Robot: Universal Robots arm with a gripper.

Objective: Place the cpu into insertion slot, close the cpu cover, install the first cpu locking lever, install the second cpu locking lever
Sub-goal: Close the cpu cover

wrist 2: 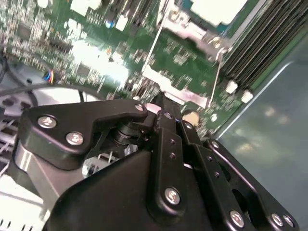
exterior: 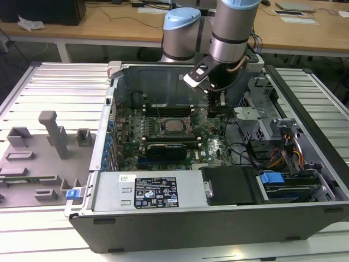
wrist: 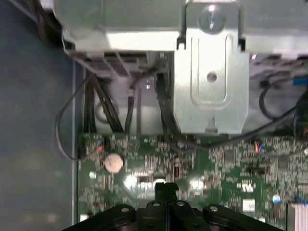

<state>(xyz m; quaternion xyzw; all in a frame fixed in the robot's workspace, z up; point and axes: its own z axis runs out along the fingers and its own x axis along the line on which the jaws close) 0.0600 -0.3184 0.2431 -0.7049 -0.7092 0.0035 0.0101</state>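
The cpu (exterior: 174,126) lies flat in the insertion slot (exterior: 163,126) on the green motherboard, its silver-grey top showing through the window of the cpu cover (exterior: 175,117), which lies down around it. In the second wrist view the cpu (wrist 2: 219,8) glares white inside the cover frame (wrist 2: 188,30), and two thin wire levers (wrist 2: 153,47) stick out from the frame's end toward the gripper. My gripper (exterior: 217,109) hangs over the board to the exterior view's right of the slot, a short way off it. Its fingertips (wrist: 166,186) are pressed together, shut, with nothing seen between them.
The open case's walls (exterior: 117,103) surround the board. A silver drive bracket (wrist: 211,82) and black cables (wrist: 103,108) stand beside the gripper, with a coin battery (wrist: 113,162) on the board. A black card (exterior: 169,148) sits in front of the slot; grey fixtures (exterior: 54,134) lie outside the case.
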